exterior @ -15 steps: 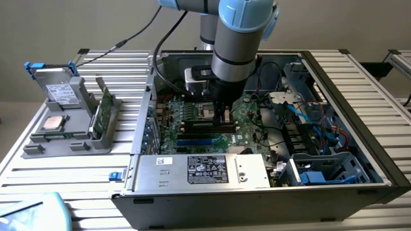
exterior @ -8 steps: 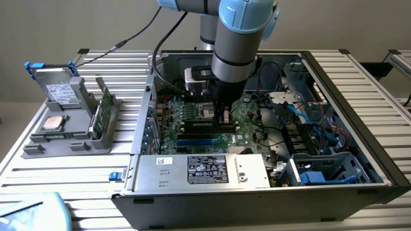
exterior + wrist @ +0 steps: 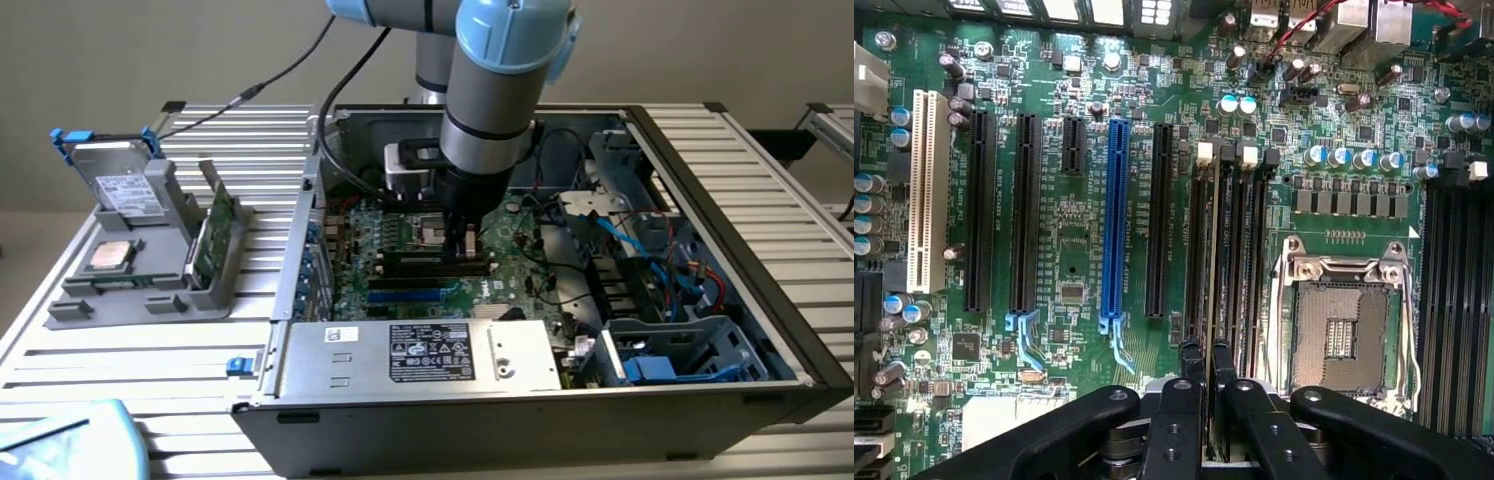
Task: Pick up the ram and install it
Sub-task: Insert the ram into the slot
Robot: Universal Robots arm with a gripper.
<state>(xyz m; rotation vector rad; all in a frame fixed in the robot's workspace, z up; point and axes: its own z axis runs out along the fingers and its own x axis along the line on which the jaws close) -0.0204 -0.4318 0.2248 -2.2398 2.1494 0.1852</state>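
Two fingers (image 3: 1188, 372) of your tool (image 3: 1206, 352) stand almost together, pinched on the ram (image 3: 1210, 290). You see the ram edge-on, as a thin strip running away from the fingertips. It lies in line with the black memory slots (image 3: 1239, 250), just beside the open processor socket (image 3: 1344, 325). You cannot tell from these views whether it touches a slot yet.

Further out on the motherboard (image 3: 1069, 230), a blue slot (image 3: 1117, 220) stands among black ones.

In the exterior view your arm (image 3: 501, 90) reaches straight down into the open computer case (image 3: 747, 250). The tool (image 3: 467, 243) sits low over the middle of the board. A silver power supply (image 3: 427, 352) fills the near edge of the case.

Outside the case, towards the exterior view's left, a grey holder (image 3: 147, 290) rests on the slatted desk (image 3: 120, 350). A green board (image 3: 214, 225) stands on edge in it, and a square silver-topped chip (image 3: 114, 255) lies flat. A grey drive (image 3: 123, 188) with blue tabs stands at the holder's back.
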